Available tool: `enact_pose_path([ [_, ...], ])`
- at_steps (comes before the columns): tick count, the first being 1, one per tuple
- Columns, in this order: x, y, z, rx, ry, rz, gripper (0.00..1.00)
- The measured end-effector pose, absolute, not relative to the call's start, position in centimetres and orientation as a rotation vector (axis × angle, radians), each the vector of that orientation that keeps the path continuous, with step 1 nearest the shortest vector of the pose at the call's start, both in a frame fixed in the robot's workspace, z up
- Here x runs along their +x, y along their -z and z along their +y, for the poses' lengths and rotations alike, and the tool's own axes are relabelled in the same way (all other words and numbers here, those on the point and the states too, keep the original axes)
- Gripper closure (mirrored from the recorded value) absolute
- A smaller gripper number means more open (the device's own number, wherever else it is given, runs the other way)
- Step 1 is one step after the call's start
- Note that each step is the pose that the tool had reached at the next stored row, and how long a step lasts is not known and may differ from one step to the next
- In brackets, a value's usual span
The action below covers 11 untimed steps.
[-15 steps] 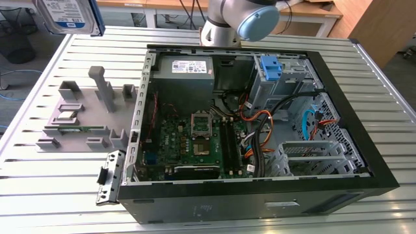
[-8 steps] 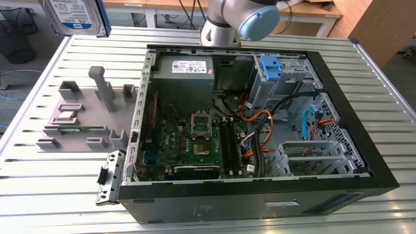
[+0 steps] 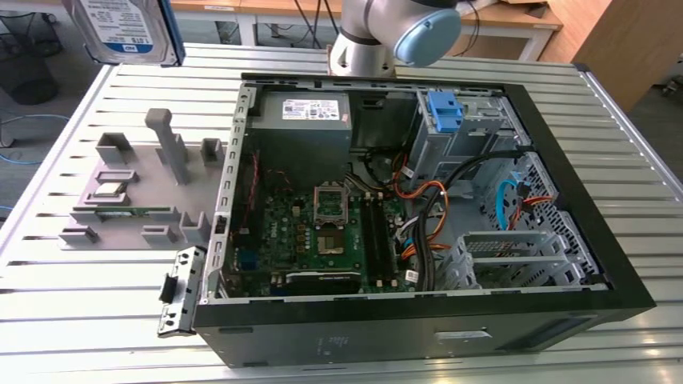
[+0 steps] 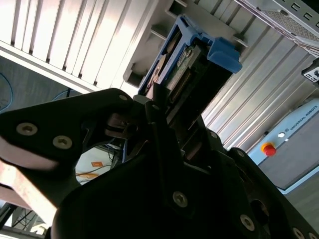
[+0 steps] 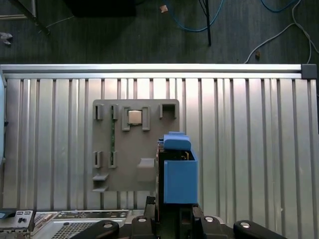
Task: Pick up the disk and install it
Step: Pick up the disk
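The disk (image 3: pixel 123 28), silver with a white-and-blue label and blue rails, hangs high at the exterior view's upper left, above the table's far corner. In the second wrist view my gripper (image 4: pixel 167 112) is shut on the disk (image 4: pixel 192 57), black fingers clamping its edges. In the first wrist view the disk's blue rail (image 5: pixel 178 172) stands on edge in the gripper (image 5: pixel 174 211), over the grey fixture plate (image 5: pixel 132 149). The open computer case (image 3: pixel 597 264) lies to the exterior view's right of it.
The grey fixture plate (image 3: pixel 128 200) with upright posts and slots lies on the slatted aluminium table (image 3: pixel 75 304), beside the case. A bare blue bracket (image 3: pixel 443 112) sits in the case's drive bay among cables. A red stop button (image 4: pixel 268 149) shows beyond the table.
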<state>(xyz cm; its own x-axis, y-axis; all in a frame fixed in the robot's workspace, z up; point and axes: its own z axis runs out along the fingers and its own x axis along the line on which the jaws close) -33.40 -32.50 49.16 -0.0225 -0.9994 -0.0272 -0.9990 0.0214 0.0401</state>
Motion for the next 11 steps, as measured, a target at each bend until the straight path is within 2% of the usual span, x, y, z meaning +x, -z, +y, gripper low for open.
enact_pose_path([
  [11, -33.0, -49.2, -34.7, 2.189, 0.072, -2.238, 0.65],
])
